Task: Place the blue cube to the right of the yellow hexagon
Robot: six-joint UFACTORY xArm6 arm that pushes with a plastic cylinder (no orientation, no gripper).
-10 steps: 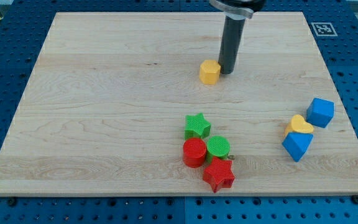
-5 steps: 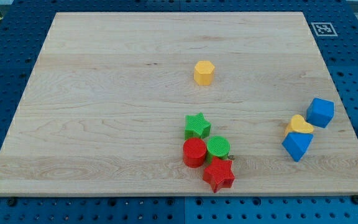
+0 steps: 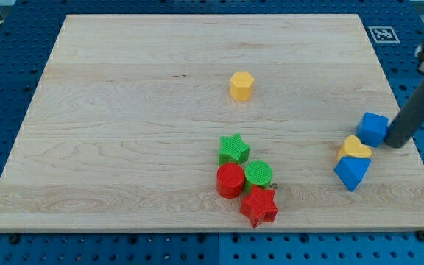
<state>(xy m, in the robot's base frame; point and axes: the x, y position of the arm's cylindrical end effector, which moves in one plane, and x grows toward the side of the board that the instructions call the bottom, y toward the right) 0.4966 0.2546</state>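
Observation:
The blue cube point(image 3: 373, 128) lies near the board's right edge. My tip point(image 3: 394, 144) stands right against the cube's right side. The yellow hexagon point(image 3: 241, 85) lies alone in the upper middle of the board, far to the left of the cube. The rod rises from the tip toward the view's upper right.
A yellow heart point(image 3: 354, 149) and a blue triangular block point(image 3: 352, 172) lie just below and left of the cube. A green star point(image 3: 233, 149), a red cylinder point(image 3: 230, 180), a green cylinder point(image 3: 258, 175) and a red star point(image 3: 259, 206) cluster at the bottom middle. The wooden board point(image 3: 124, 110) ends close behind the tip.
The rod left the yellow hexagon's right side, went out of view, and now stands at the blue cube's right side. The cube has shifted slightly left.

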